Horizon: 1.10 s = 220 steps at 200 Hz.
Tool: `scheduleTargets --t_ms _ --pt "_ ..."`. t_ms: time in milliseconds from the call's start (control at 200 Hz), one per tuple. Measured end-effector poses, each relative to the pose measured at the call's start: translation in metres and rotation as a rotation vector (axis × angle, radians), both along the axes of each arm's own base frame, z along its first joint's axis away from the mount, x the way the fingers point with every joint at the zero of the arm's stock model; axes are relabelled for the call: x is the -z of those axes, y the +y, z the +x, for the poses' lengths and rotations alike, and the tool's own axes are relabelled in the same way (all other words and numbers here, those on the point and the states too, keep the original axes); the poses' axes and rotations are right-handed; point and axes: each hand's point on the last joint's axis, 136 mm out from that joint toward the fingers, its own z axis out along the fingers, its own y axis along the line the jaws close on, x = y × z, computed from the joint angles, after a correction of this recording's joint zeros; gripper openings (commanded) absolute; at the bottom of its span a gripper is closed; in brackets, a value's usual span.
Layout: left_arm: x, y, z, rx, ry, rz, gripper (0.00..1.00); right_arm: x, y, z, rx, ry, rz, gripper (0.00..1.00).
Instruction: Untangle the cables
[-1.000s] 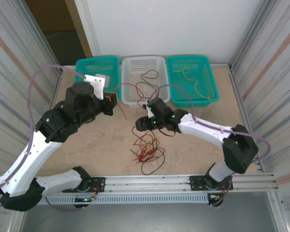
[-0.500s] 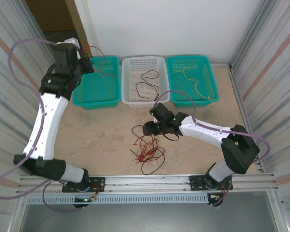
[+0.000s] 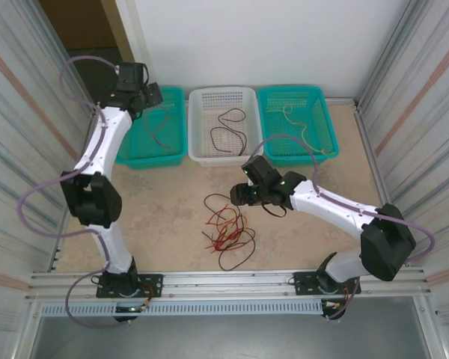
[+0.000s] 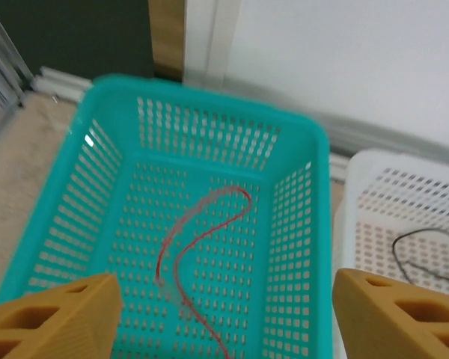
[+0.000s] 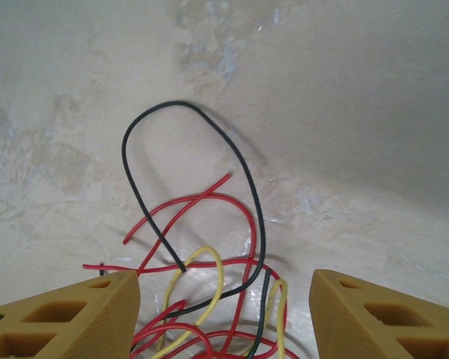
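Left hand (image 4: 224, 318) spread over blurred red cable (image 4: 202, 232), seemingly inside basket (image 4: 97, 161)

A white basket (image 3: 223, 90) sits between two teal baskets (image 3: 150, 161) (image 3: 288, 88).

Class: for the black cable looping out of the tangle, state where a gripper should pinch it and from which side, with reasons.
Pinch the black cable at the crown of its loop, probably from above, straddling the wire: there it arches onto bare table, clear of the red cables and yellow cables crossing its lower legs.
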Motion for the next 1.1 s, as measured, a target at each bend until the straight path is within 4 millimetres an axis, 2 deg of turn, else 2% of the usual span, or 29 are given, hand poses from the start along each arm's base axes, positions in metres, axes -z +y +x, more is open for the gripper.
scheduleTargets --t_ms 90,185,271,381,556,661,857,1012,1102 --pt "0.045 -0.006 0.011 0.000 0.088 -0.029 0.65 -0.003 -0.006 0.003 0.017 -0.002 -0.001 0.56" --pt "0.082 -0.013 0.024 0.002 0.164 -0.054 0.57 -0.004 -0.012 0.004 0.031 -0.001 -0.003 0.51" --pt "0.104 -0.019 0.044 0.006 0.197 -0.075 0.49 -0.006 -0.015 0.003 0.037 -0.004 0.001 0.48" --pt "0.131 -0.026 0.064 0.011 0.231 -0.094 0.47 -0.006 -0.021 -0.003 0.037 -0.003 0.000 0.45" --pt "0.172 -0.034 0.068 0.036 0.313 -0.117 0.44 -0.004 -0.031 -0.010 0.047 0.003 -0.005 0.43" --pt "0.187 -0.040 0.065 0.057 0.349 -0.141 0.43 -0.008 -0.035 -0.008 0.058 -0.003 0.000 0.42" --pt "0.196 -0.053 0.064 0.106 0.354 -0.183 0.43 -0.014 -0.037 -0.008 0.063 -0.017 0.013 0.42" --pt "0.211 -0.061 0.058 0.127 0.373 -0.180 0.43 -0.014 -0.037 -0.008 0.065 -0.016 0.014 0.41" --pt "0.212 -0.065 0.055 0.138 0.374 -0.175 0.43 -0.013 -0.037 -0.009 0.063 -0.013 0.014 0.41"
